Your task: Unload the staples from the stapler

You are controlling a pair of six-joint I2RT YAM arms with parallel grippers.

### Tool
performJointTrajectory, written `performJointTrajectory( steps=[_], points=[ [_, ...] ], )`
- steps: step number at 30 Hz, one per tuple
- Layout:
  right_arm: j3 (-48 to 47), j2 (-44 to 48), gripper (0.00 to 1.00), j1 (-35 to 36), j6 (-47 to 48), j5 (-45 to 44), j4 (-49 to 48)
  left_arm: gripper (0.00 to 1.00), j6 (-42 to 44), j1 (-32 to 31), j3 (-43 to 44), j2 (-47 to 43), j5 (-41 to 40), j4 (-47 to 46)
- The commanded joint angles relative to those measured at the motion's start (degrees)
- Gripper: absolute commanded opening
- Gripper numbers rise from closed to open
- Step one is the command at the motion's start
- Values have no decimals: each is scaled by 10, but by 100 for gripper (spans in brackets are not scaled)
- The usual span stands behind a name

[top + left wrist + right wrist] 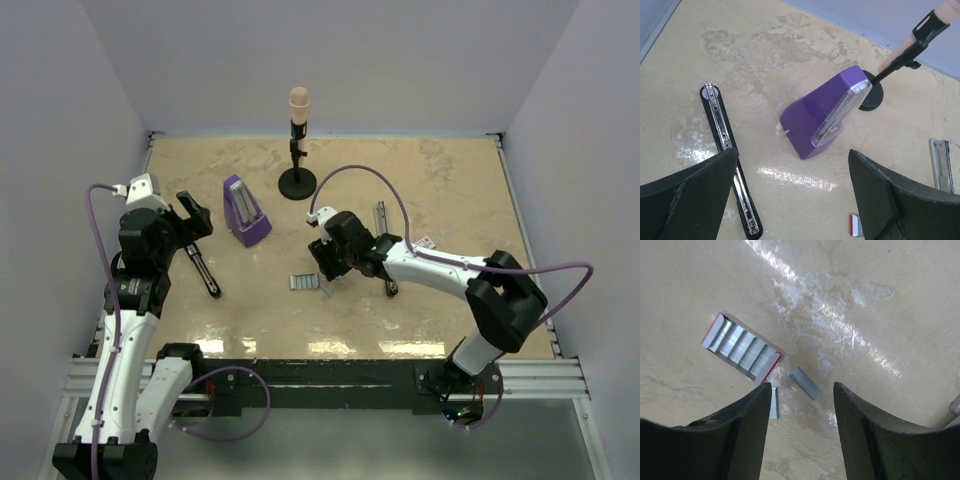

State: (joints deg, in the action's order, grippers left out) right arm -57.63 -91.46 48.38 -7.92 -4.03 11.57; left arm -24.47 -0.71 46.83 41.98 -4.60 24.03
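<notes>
Right gripper (326,272) hovers beside the pink-edged staple box (303,282); the slim black-and-metal bar stapler (200,266) lies well left of it. Left wrist: left gripper (792,156) gapes empty. Right wrist: parted, empty jaws hang over the ridged silver-grey staples (805,383) beside that box; an off-centre pinch could skid them.

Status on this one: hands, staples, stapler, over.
Left hand open, empty, beside stapler. Right hand open, hovering over loose staples on table. Staple box alongside, not blocking.

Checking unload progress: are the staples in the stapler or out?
Out: the staples lie loose on the table beside a red-edged box; the stapler lies well apart from them.
</notes>
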Motion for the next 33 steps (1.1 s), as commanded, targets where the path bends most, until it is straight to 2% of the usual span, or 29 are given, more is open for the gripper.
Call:
performJointTrajectory(
  steps=[1, 11, 21, 24, 33],
  points=[
    [-17, -30, 55, 0, 2, -5, 43, 97, 0, -3, 12, -3, 8, -21],
    [-17, -51, 50, 0, 20, -24, 50, 97, 0, -3, 12, -2, 8, -21],
    [3, -12, 44, 0, -2, 25, 42, 96, 0, -4, 12, 1, 9, -22],
    [22, 1, 44, 0, -11, 60, 20, 96, 0, -4, 11, 1, 13, -23],
    [57, 9, 44, 8, -41, 74, 4, 96, 0, -4, 12, 1, 12, -23]
  ],
)
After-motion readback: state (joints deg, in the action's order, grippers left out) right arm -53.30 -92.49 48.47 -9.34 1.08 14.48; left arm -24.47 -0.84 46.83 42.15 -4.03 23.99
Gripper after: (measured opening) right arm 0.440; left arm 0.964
